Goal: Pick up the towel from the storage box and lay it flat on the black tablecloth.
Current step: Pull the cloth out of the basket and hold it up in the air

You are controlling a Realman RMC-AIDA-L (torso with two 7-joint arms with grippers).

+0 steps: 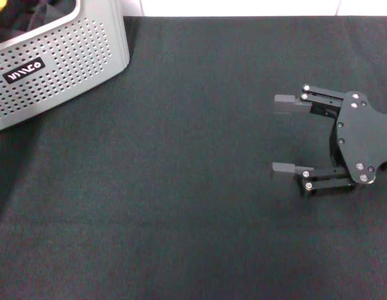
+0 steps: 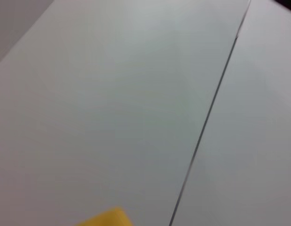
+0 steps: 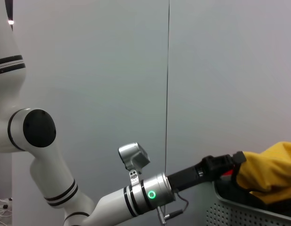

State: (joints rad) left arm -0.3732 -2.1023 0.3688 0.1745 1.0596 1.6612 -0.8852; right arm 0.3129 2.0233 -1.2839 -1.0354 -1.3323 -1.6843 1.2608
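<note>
One right gripper [image 1: 273,134], wide open, empty, above one tablecloth [image 1: 180,206]; one box [image 1: 62,69] far left; left gripper [image 3: 232,165] at one towel [image 3: 267,172], closed on it.

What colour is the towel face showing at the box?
Yellow-orange towel; right wrist view shows it best.

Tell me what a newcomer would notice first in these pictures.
First, the open right gripper, hovering empty over the black tablecloth at the head view's right. Next, the storage box at the far left corner. In the right wrist view, the left arm reaches the box, where the towel bulges yellow above the rim.
</note>
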